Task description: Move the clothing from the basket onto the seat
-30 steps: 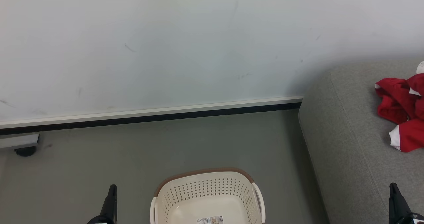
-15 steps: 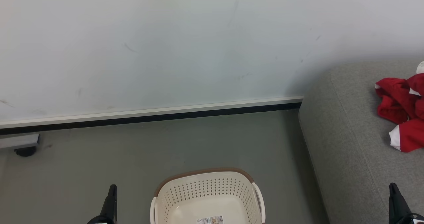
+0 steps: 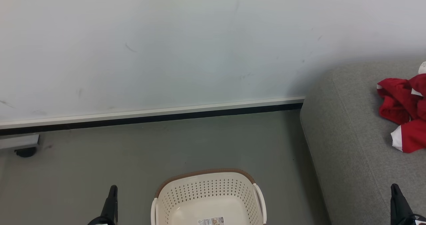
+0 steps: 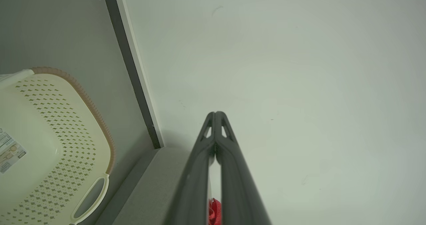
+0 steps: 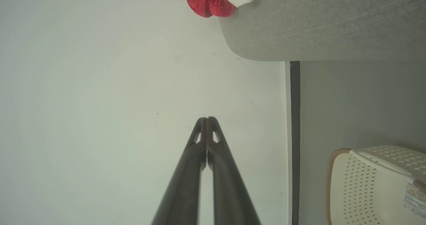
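- The clothing (image 3: 404,113) lies heaped on the seat (image 3: 349,145), ahead of the right hand (image 3: 394,186). The frame edge cuts the heap, so its long axis is unclear.
- The basket (image 3: 208,188), on the floor between the hands, looks emptied.
- The right hand is nearer the clothing. Both it and the left hand (image 3: 113,187) have fingers pressed together, holding nothing.

Nothing is visibly changing from the earlier pictures to now. In the head view, the left fingers (image 3: 111,201) at 7 o'clock, the right fingers (image 3: 399,201) at 4 o'clock, the basket (image 3: 206,172) at 6 o'clock and the clothing (image 3: 399,102) at 3 o'clock are keeping their same places.
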